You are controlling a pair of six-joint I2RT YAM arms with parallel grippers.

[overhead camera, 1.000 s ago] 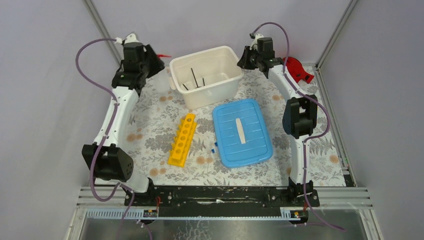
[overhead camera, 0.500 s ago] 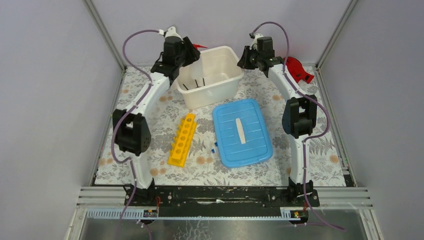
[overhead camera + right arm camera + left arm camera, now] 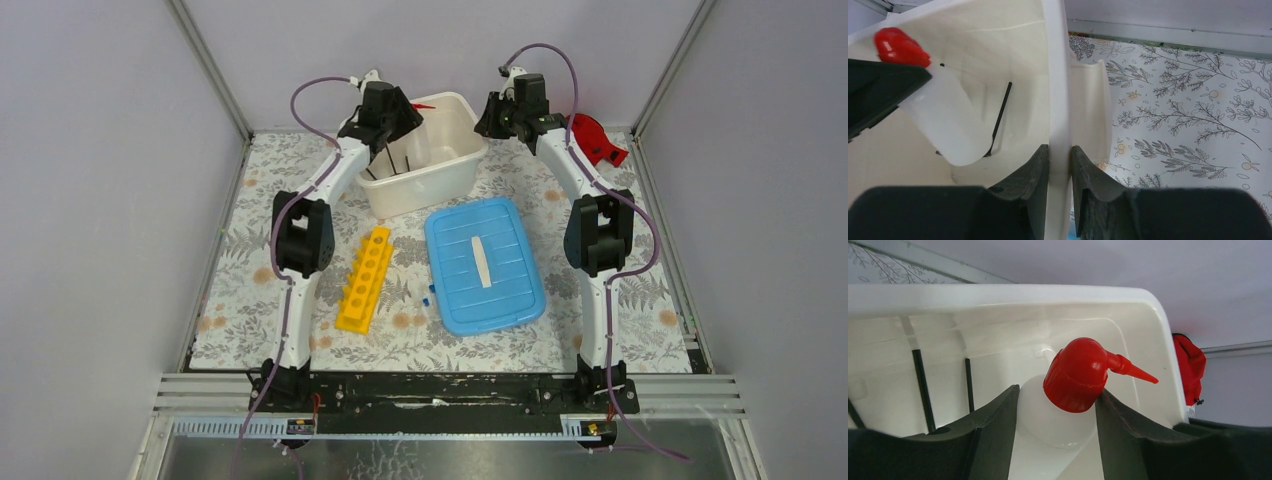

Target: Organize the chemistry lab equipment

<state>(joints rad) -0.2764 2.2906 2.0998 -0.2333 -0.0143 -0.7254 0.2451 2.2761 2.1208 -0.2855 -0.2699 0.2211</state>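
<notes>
Top external view: nearest us lies the long yellow plastic test-tube rack (image 3: 365,278), with tiny clear blue-capped tubes (image 3: 430,295) beside it. Farther off, our right gripper (image 3: 1059,152) pinches the wall of the white plastic tub (image 3: 1055,75). Our left gripper (image 3: 1055,407) clamps a white squeeze bottle with a red spout (image 3: 1075,375) over it. We judge lowering comes next, into open room beside the black wire ring stand (image 3: 920,385).

— Can you read any lettering, label or number here?
— No, you have nothing legible: the white tub (image 3: 425,192), blue lid (image 3: 510,282), yellow rack (image 3: 364,280) and red-capped bottle (image 3: 1075,375) all show you plain, unmarked surfaces.
</notes>
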